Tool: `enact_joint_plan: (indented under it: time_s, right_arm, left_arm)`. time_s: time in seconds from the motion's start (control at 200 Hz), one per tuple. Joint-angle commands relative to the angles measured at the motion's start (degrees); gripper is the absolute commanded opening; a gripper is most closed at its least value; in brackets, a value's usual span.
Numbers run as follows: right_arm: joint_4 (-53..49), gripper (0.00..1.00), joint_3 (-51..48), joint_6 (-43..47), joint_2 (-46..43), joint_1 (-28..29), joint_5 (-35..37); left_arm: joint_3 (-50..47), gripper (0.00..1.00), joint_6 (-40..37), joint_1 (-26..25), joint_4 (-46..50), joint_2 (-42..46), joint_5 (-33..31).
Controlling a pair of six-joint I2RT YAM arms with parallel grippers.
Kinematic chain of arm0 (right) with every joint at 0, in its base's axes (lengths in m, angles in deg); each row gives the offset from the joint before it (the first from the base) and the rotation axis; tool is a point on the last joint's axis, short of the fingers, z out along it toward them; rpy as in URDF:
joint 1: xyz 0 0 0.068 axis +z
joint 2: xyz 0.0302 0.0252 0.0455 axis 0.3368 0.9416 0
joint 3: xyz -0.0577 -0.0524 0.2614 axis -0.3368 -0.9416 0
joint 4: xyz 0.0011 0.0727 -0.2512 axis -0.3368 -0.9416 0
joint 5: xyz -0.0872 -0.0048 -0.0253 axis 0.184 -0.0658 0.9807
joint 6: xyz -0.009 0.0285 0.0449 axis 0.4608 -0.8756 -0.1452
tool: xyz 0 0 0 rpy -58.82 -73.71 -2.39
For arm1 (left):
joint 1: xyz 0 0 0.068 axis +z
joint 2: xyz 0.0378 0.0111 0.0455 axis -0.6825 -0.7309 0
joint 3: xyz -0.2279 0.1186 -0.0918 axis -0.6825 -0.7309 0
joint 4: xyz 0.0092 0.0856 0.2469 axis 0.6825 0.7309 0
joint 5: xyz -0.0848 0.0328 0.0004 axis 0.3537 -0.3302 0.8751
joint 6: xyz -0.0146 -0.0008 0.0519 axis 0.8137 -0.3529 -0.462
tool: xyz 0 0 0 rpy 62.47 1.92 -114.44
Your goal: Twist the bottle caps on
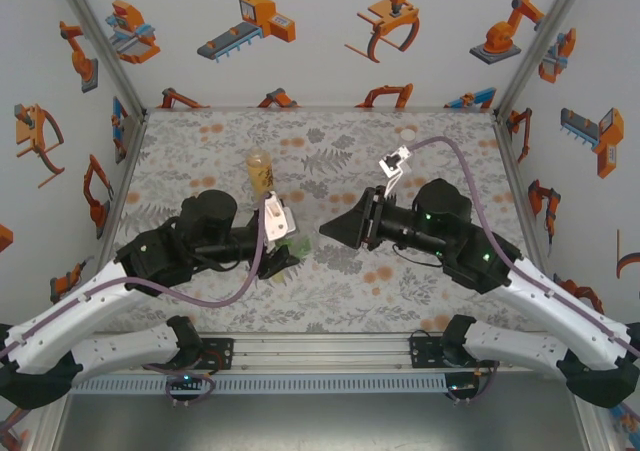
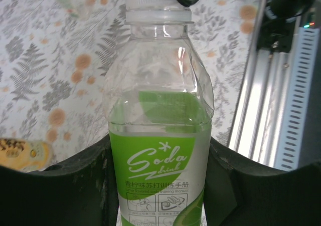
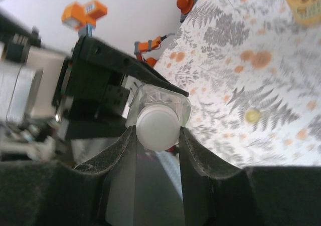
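Now facing each other, left jaws clamp the slim bottle (image 2: 160,136) while right jaws pinch its cap (image 3: 157,127).

cap (image 3: 157,127) on soda bottle (image 2: 160,136), other bottle (image 1: 260,169) behind

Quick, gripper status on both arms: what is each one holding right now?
Left gripper: closed on the soda bottle, around its body.
Right gripper: closed on the white cap at that bottle's neck.
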Motion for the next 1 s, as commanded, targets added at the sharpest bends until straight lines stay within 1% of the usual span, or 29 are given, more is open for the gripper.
enact_joint_plan:
  time_s: [0.0, 0.07, 0.175, 0.27, 0.34, 0.376, 0.411, 0.501, 0.526, 0.616, 0.726, 0.826, 0.886, 0.996]
  right_arm:
    - [-8.0, 0.0, 0.59, -24.28, 3.46, 0.38, 4.14]
    - [-9.93, 0.0, 0.62, -31.21, 4.12, 0.39, 5.19]
    - [-7.68, 0.0, 0.13, -36.03, 5.46, 0.39, 4.0]
    - [-3.97, 0.0, -1.44, -38.59, 6.01, 0.38, 2.39]
    - [-3.26, 0.0, -1.58, -36.78, 5.54, 0.37, 2.42]
    - [-4.6, 0.0, -0.6, -33.39, 5.2, 0.39, 3.06]
    - [-6.32, 0.07, 0.73, -29.05, 4.74, 0.39, 4.07]
    - [-12.57, 0.32, 5.61, -16.54, 3.91, 0.38, 6.24]
    - [-13.91, 0.37, 6.79, -13.15, 3.59, 0.39, 6.68]
    - [-15.53, 0.46, 8.63, -1.32, 1.56, 0.39, 7.12]
    - [-15.39, 0.49, 8.64, 11.83, -1.57, 0.38, 6.57]
    - [-14.31, 0.49, 9.09, 23.76, -3.45, 0.39, 2.81]
    - [-13.5, 0.5, 9.47, 30.64, -4.14, 0.41, -1.9]
    - [-13.69, 0.51, 10.92, 42.1, -3.95, 0.43, -13.2]
  left_arm:
    - [0.48, 0.0, -3.17, -0.42, -8.84, -0.97, -3.08]
    - [0.23, 0.0, -4.26, -0.64, -9.19, -1.66, -4.27]
    - [-0.28, 0.0, -6.98, -1.08, -9.29, -2.94, -5.87]
    - [-0.44, 0.0, -9.11, -1.31, -8.87, -4.04, -6.52]
    - [-0.5, 0.0, -10.07, -1.3, -8.55, -4.24, -5.5]
    - [-0.64, 0.0, -10.47, -1.31, -8.44, -4.13, -4.55]
    - [-0.93, 0.0, -10.59, -1.31, -8.48, -3.83, -3.54]
    - [-1.7, 0.0, -10.53, -1.31, -8.01, -2.83, -0.79]
    - [-1.8, 0.0, -10.48, -1.31, -7.69, -2.56, 0.23]
    - [-2.03, 0.0, -10.37, -1.31, -6.18, -1.76, 4.95]
    - [-1.83, 0.0, -10.17, -1.31, -4.12, -1.09, 10.81]
    - [-1.53, 0.0, -9.6, -1.31, -2.92, -0.41, 15.76]
    - [-1.35, 0.0, -9.17, -1.31, -2.38, -0.31, 18.17]
    - [-0.7, 0.0, -8.23, -1.31, -1.5, -0.42, 21.9]
